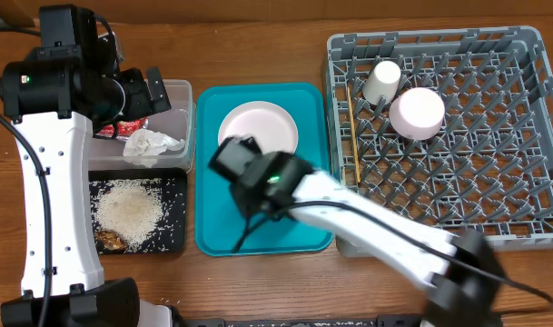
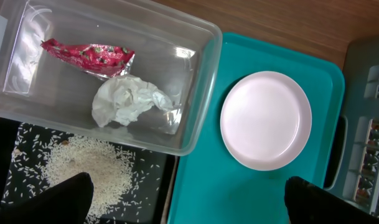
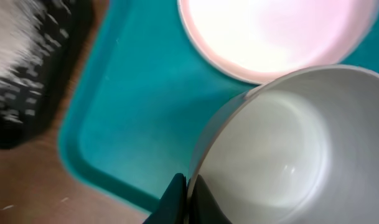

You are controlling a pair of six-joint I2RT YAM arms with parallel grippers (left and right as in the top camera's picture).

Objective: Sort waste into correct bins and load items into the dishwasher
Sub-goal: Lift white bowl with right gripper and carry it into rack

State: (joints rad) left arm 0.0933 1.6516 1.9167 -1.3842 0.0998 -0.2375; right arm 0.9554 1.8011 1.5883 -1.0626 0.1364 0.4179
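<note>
My right gripper is shut on the rim of the small grey-white bowl and holds it over the teal tray, next to the pale pink plate. In the overhead view the right wrist hides the bowl. My left gripper is open and empty above the clear tub, which holds the red wrapper and the white napkin. The black tray holds rice and brown scraps. The white cup, pinkish bowl and chopsticks are in the grey rack.
The teal tray lies between the two bins and the rack, with the plate at its far end. The right arm stretches from the front right across the rack's near left corner. The table is brown wood.
</note>
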